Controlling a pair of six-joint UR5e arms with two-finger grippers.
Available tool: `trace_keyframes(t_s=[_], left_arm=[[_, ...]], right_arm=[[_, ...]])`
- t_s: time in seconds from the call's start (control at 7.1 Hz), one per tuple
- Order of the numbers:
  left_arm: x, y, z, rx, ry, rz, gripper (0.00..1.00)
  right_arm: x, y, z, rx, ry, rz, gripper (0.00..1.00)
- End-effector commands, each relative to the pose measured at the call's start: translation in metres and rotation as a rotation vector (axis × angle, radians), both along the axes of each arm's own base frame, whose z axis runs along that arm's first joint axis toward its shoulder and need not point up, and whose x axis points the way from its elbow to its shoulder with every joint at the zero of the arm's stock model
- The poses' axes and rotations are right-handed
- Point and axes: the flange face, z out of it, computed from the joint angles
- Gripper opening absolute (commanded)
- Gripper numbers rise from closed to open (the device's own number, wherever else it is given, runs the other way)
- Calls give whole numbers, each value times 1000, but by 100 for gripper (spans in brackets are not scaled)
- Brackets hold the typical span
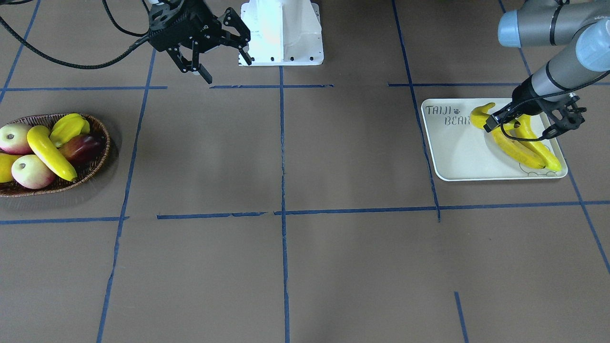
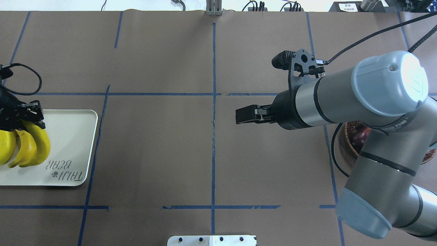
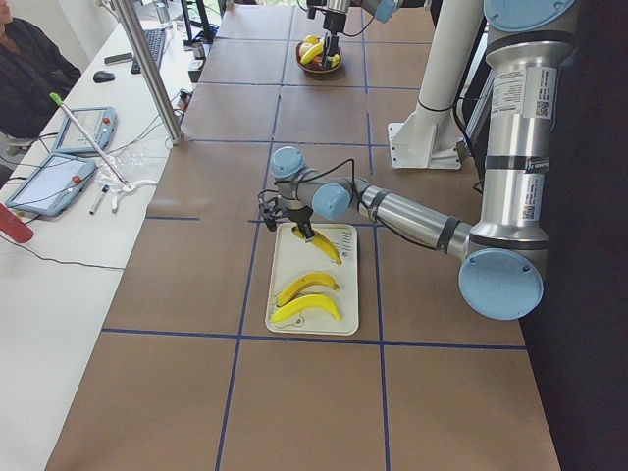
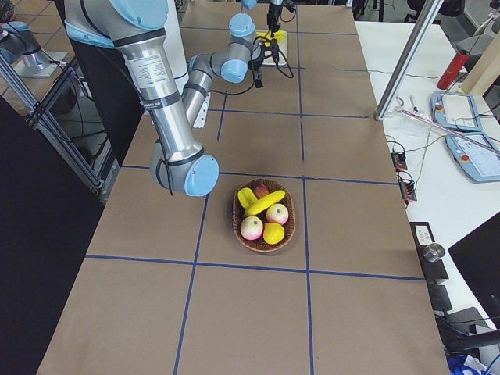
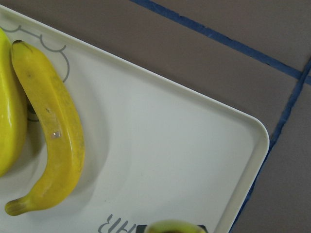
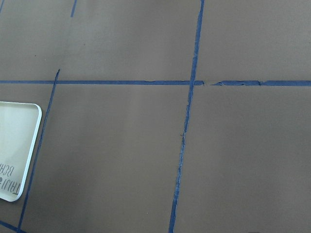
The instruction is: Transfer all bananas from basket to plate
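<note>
Your left gripper (image 1: pixel 495 123) clamps a banana (image 1: pixel 480 116) at the lettered end of the plate (image 1: pixel 457 152). Your right gripper (image 1: pixel 228 70) hangs wide open.

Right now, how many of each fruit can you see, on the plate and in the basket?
Bananas: 4 (3 on the plate, 1 in the basket)
Pink-cream apples: 2
Star fruit: 1
Dark red fruit: 1
Round yellow fruit: 1
Total: 9
</note>
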Motion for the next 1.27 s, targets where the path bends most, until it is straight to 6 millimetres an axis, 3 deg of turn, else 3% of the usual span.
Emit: trace_keyframes(t_s=[0.0, 0.14, 0.28, 0.56, 0.85, 0.99, 1.13], left_arm=[[4, -1, 16, -27, -15, 3, 61], [2, 0, 19, -20, -19, -2, 100], [2, 0, 26, -12, -24, -2, 100], [2, -2, 10, 20, -2, -3, 100], [-10, 1, -35, 83, 48, -25, 100], [-21, -1, -58, 117, 72, -46, 100], [-17, -9, -88, 169, 103, -47, 100]], right_arm=[[0, 0, 0, 0, 0, -1, 100], [0, 0, 0, -1, 0, -1, 100], [-1, 0, 0, -2, 1, -1, 100], [4, -4, 8, -9, 14, 10, 100], [24, -21, 39, -38, 66, 45, 100], [43, -37, 53, -83, 101, 58, 100], [67, -53, 74, -101, 180, 38, 100]])
